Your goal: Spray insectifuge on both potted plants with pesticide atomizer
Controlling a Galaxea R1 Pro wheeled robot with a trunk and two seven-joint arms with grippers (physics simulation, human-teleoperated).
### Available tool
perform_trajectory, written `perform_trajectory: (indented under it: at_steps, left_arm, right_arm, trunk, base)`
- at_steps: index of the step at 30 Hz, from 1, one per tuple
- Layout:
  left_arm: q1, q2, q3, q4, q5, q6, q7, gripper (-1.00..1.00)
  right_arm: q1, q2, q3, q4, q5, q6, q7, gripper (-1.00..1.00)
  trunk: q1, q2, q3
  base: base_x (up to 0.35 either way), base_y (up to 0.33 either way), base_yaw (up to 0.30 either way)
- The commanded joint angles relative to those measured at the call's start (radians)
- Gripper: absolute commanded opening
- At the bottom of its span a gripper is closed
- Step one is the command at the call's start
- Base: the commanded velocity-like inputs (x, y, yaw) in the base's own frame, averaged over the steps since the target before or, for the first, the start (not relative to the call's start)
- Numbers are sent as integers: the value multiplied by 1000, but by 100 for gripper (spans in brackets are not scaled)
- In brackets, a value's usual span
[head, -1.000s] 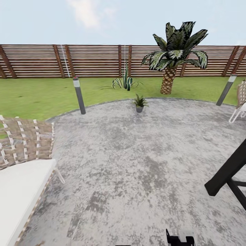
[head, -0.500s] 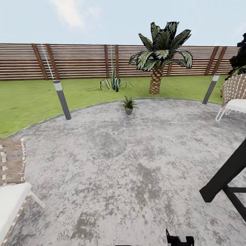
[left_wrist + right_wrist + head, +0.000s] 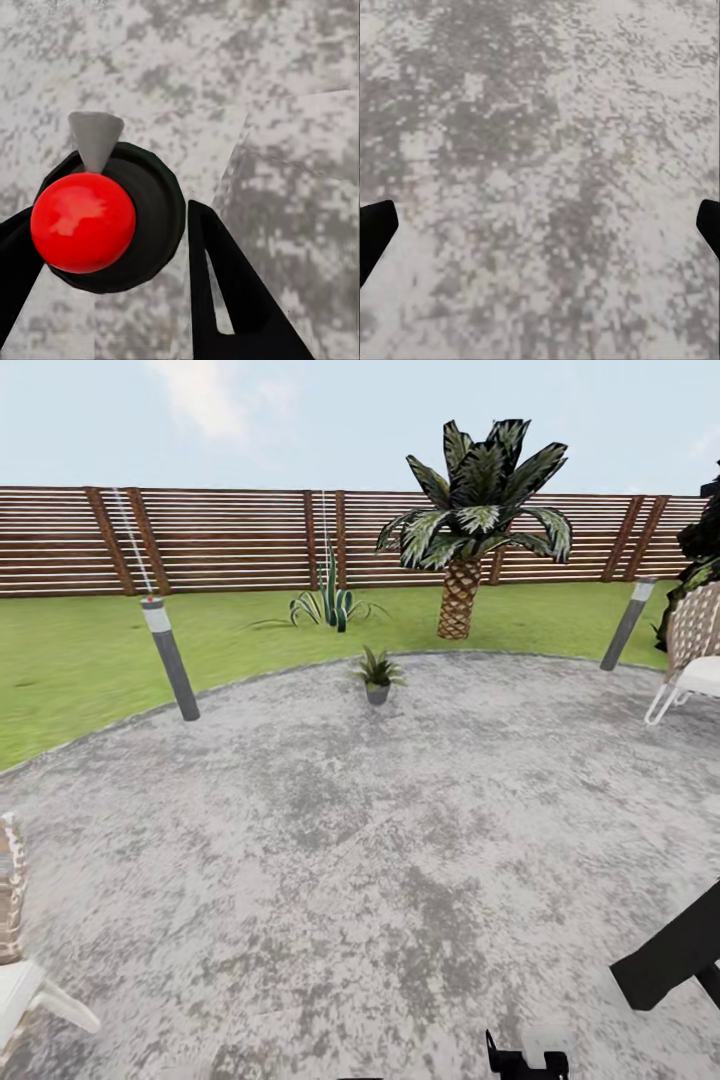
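Note:
One potted plant [image 3: 377, 678], a small green rosette in a grey pot, stands at the far edge of the grey paving [image 3: 380, 840] in the head view; the second one is out of view. The left wrist view has the pesticide atomizer [image 3: 84, 222], a red ball top on a black body with a grey nozzle, held between dark fingers [image 3: 225, 285]. My left gripper [image 3: 112, 217] is shut on it above the paving. My right gripper [image 3: 544, 225] is open over bare paving, its fingertips [image 3: 375, 225] at the frame's edges.
Behind the plant are a spiky agave [image 3: 327, 603], a palm tree [image 3: 470, 510], lawn [image 3: 80, 650] and a slat fence [image 3: 230, 538]. Bollard lights [image 3: 169, 658] [image 3: 625, 624] stand at the paving's rim. Woven chairs [image 3: 695, 650] [image 3: 15, 960] sit at both sides. A black furniture leg stands low right.
The camera has moved: the scene has shifted left and the left chair has slid almost out of frame. The black furniture leg sits lower in the head view.

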State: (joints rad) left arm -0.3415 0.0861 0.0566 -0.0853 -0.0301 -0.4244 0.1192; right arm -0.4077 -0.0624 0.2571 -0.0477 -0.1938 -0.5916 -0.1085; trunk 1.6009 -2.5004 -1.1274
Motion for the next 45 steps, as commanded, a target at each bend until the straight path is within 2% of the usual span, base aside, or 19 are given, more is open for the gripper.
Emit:
perform_trajectory:
  at_steps: [1, 34, 45]
  left_arm:
    - [-1, 0, 5, 1, -3, -4, 0, -100]
    - [-1, 0, 5, 2, -4, -4, 0, -100]
    - [-1, 0, 5, 2, -4, -4, 0, -100]
  right_arm:
    - [0, 0, 9, 0, -7, -2, -3, 100]
    - [0, 1, 10, 0, -7, -1, -3, 100]
    - [0, 1, 9, 0, -8, -2, -5, 100]
  trunk:
    - [0, 0, -1]
    - [0, 0, -1]
    - [0, 0, -1]
  base:
    - [343, 0, 0]
    - [343, 0, 0]
    - [342, -12, -182]
